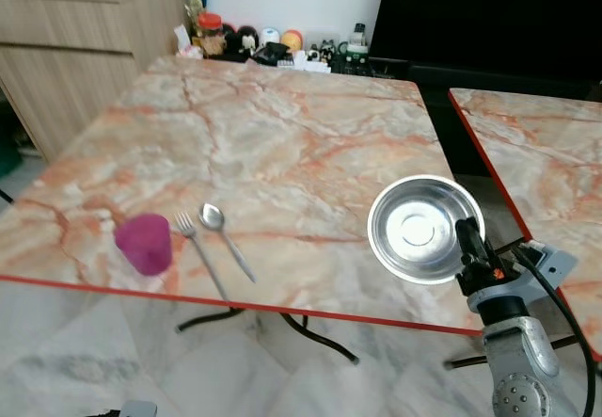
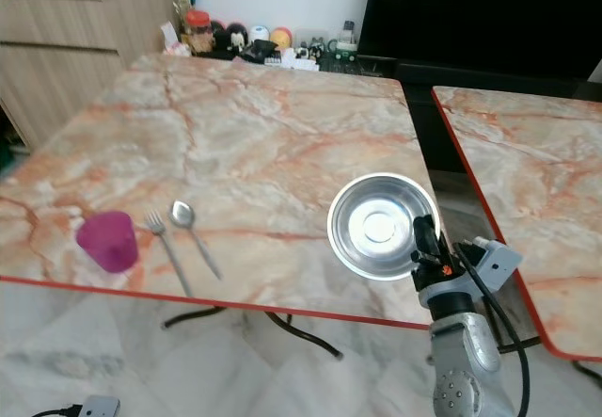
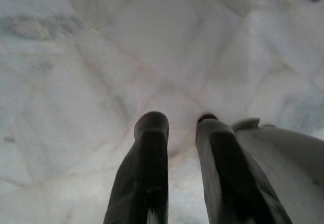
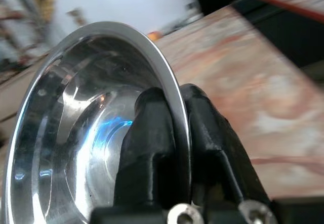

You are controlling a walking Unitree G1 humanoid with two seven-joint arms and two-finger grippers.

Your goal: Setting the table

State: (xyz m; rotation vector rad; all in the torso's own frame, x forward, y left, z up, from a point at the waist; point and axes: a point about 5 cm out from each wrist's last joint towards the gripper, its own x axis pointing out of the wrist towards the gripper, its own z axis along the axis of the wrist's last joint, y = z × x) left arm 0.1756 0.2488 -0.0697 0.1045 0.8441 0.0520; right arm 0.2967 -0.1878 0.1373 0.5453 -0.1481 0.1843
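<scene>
Two head views put the shiny steel bowl [image 1: 423,228] at lower right, over the near right corner of the marble-pattern table [image 1: 282,135], the right gripper [image 1: 467,235] pinching its rim, with a pink cup [image 1: 144,242], fork [image 1: 202,253] and spoon [image 1: 225,237] lying lower left. Left wrist view: the left gripper [image 3: 174,133] hangs over pale floor tiles [image 3: 76,57], fingers slightly apart around nothing. Right wrist view shows one finger inside the thin rim and one outside, clamped tight; it looks light, stiff and slick, so I'd guess the rim is the only real handhold.

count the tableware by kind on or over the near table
cup, pink: 1
fork: 1
spoon: 1
steel bowl, pinched at its rim by the right gripper: 1
total: 4
</scene>
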